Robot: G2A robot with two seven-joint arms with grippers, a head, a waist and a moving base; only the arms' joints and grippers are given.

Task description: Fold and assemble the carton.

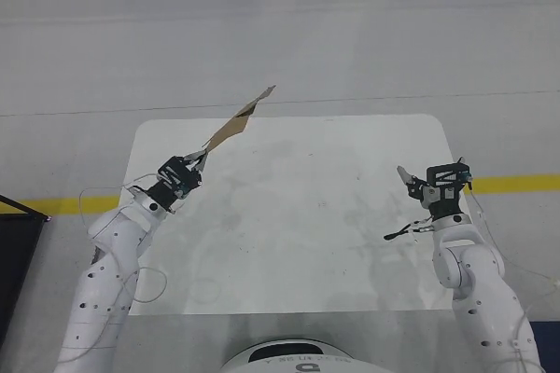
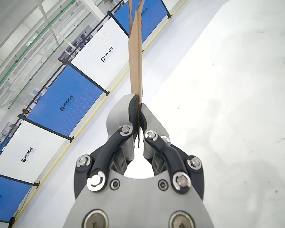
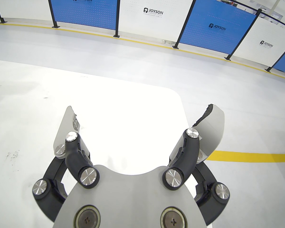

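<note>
left jaws tight on flat carton [image 2: 135,72] above table [image 1: 308,242], right jaws apart

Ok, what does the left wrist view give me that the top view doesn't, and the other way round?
Left wrist adds: the carton seen edge-on, its end pinched between the left tool's pads, with blue and white fence panels behind. Top adds: the right tool, open, by the table's right edge. Both: the left tool shut on the flat carton, held off the white table.
</note>
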